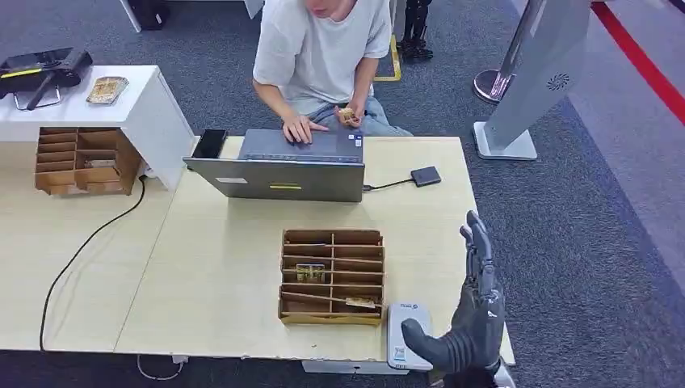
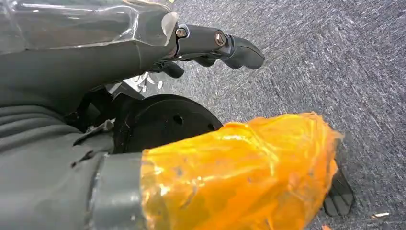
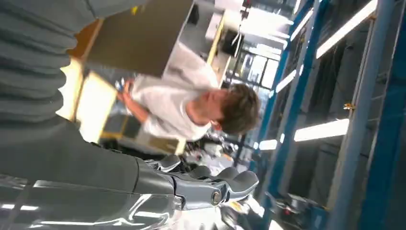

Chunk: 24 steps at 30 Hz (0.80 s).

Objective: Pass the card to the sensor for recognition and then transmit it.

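A brown cardboard organizer [image 1: 332,276] stands near the table's front edge. One card [image 1: 310,272] lies in a middle slot and another card [image 1: 360,303] in the front row. Just to its right a white-grey sensor [image 1: 401,333] lies flat at the table's front edge. My right hand [image 1: 473,314] is raised beside the sensor, fingers straight up and thumb spread over the sensor's corner, holding nothing. The right wrist view shows the right hand [image 3: 196,186] with fingers extended. My left hand [image 2: 158,52] hangs over grey carpet, its fingers [image 2: 225,45] stretched and its thumb [image 2: 239,167] wrapped in orange tape, holding nothing.
A person in a white shirt [image 1: 323,48] sits behind the table with one hand on a grey laptop [image 1: 283,167], holding a small object [image 1: 347,115] in the other. A cabled black box [image 1: 426,175] lies right of the laptop. A second organizer [image 1: 81,160] and a white stand [image 1: 121,105] are at the left.
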Each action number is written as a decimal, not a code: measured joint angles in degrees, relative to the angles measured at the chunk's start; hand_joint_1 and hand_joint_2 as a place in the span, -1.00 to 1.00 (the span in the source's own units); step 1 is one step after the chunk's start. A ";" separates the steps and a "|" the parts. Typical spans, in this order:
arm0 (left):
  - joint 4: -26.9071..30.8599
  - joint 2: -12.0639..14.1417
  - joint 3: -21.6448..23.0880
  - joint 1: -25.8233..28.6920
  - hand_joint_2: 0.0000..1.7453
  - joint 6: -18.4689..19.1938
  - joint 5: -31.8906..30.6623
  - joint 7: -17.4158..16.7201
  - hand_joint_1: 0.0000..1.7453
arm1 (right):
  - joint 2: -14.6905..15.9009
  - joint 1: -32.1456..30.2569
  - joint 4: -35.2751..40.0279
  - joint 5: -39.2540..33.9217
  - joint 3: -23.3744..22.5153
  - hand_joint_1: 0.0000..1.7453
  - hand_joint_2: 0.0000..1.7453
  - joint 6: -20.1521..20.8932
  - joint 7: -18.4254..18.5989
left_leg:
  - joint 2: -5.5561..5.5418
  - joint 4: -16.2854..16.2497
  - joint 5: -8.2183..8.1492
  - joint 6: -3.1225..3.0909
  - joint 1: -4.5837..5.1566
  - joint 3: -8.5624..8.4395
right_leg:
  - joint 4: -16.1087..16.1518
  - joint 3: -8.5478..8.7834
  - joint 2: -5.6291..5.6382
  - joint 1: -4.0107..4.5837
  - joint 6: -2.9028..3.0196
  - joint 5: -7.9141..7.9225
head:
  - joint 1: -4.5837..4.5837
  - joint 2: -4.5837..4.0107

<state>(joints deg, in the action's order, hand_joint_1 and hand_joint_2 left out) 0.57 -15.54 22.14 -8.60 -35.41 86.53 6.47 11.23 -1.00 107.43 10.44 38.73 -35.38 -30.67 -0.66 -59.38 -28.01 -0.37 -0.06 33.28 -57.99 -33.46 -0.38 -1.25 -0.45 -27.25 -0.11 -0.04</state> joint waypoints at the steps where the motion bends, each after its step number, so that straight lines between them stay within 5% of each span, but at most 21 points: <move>1: 0.00 0.00 0.00 -0.01 -1.00 0.00 0.00 -0.31 -1.00 | -0.11 -0.70 0.33 -1.73 0.59 -1.00 -1.00 1.03 -0.33 | 0.01 0.00 0.00 0.00 0.00 0.00 | 0.00 0.00 0.00 0.00 0.00 0.00 | 0.00 0.00; 9: 0.00 0.37 0.00 -0.14 -1.00 0.00 -1.01 -4.64 -1.00 | -2.10 -3.51 -0.44 -9.94 4.06 -1.00 -1.00 8.68 -2.51 | 0.01 0.01 0.00 0.00 0.00 0.02 | 0.00 0.01 0.02 0.01 0.01 -0.01 | 0.00 0.00; 24: 0.00 0.98 0.44 -0.62 -1.00 0.00 -2.56 -11.80 -1.00 | -5.77 -3.29 -7.65 -13.96 6.16 -1.00 -1.00 17.81 -3.10 | 0.03 0.01 0.00 0.00 0.00 0.01 | 0.00 0.02 0.02 -0.02 0.00 0.00 | 0.00 0.00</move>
<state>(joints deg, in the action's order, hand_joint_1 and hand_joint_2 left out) 0.57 -14.56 22.58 -9.21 -35.41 83.97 -5.33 5.46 -4.29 99.77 -3.52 44.89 -17.57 -33.77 -0.63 -59.37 -28.01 -0.36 -0.06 33.29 -57.99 -33.44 -0.36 -1.27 -0.45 -27.26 -0.11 -0.04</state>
